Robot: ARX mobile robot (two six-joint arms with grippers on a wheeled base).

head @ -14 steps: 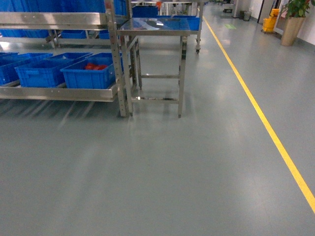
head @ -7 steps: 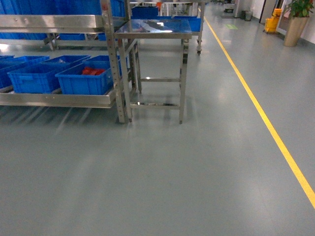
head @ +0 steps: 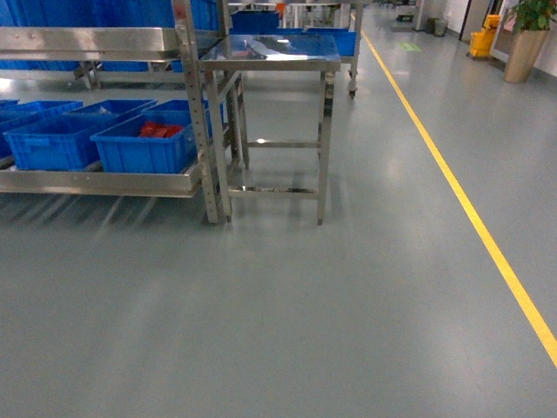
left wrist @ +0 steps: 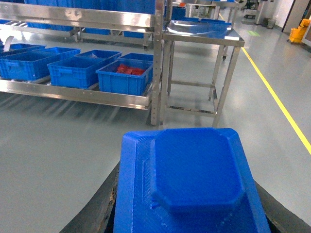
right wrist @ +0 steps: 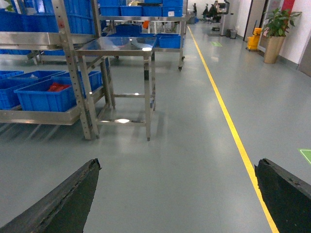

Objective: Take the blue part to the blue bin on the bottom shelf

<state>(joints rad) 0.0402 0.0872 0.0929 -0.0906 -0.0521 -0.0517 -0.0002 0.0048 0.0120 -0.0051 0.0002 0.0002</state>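
In the left gripper (left wrist: 187, 213), clamped: the blue part (left wrist: 192, 182). Right gripper (right wrist: 177, 204) spread wide, empty. Ahead-left, well apart, the bottom shelf (head: 96, 181) with blue bins (head: 144, 148). Best approach: square to the rack, part kept level until over a bin.

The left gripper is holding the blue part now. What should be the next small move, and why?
Probably drive the base forward and to the left, toward the bottom shelf. The blue part already sits in the left gripper, but the blue bins are across open floor, apparently beyond arm reach. One bin holds red parts, so a different bin may be meant.
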